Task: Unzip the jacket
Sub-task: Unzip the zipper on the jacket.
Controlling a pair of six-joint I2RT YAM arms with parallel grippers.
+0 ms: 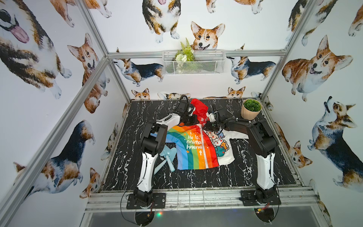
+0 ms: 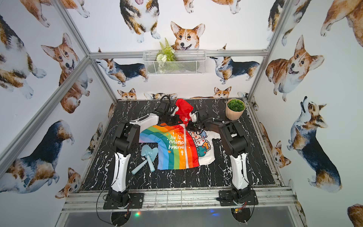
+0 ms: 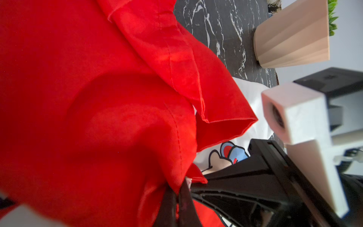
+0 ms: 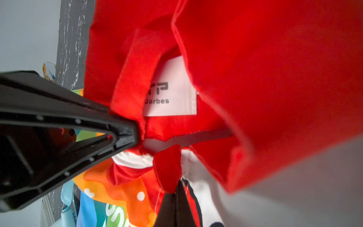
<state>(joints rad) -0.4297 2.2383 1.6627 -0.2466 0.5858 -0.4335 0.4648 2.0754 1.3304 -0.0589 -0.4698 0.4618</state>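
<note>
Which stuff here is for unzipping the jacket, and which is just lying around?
For the job:
jacket
its white zipper

Just lying about:
blue toy garden tools
potted plant
hanging wire basket with fake greenery

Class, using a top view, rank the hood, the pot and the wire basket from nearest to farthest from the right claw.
1. Hood: right beside the right claw.
2. Pot: back right corner.
3. Wire basket: hung high at the back.
</note>
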